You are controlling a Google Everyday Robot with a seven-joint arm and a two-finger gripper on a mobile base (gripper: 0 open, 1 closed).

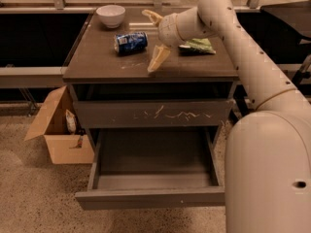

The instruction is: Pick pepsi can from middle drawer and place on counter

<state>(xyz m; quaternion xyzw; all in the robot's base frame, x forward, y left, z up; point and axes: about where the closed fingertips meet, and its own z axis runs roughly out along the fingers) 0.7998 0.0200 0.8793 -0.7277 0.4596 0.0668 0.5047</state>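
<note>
The pepsi can (pixel 130 41) lies on its side on the counter (pixel 97 64), left of centre. My gripper (pixel 154 37) hovers just to the right of the can, open, with one finger (pixel 151 16) behind and the other finger (pixel 158 58) in front. It does not touch the can and holds nothing. The middle drawer (pixel 150 198) is pulled out low at the front, and its inside shows nothing in it.
A white bowl (pixel 111 14) stands at the counter's back left. A green snack bag (pixel 197 46) lies behind my wrist on the right. The scratched drawer front (pixel 150 113) above is closed. An open cardboard box (pixel 60 132) stands on the floor to the left.
</note>
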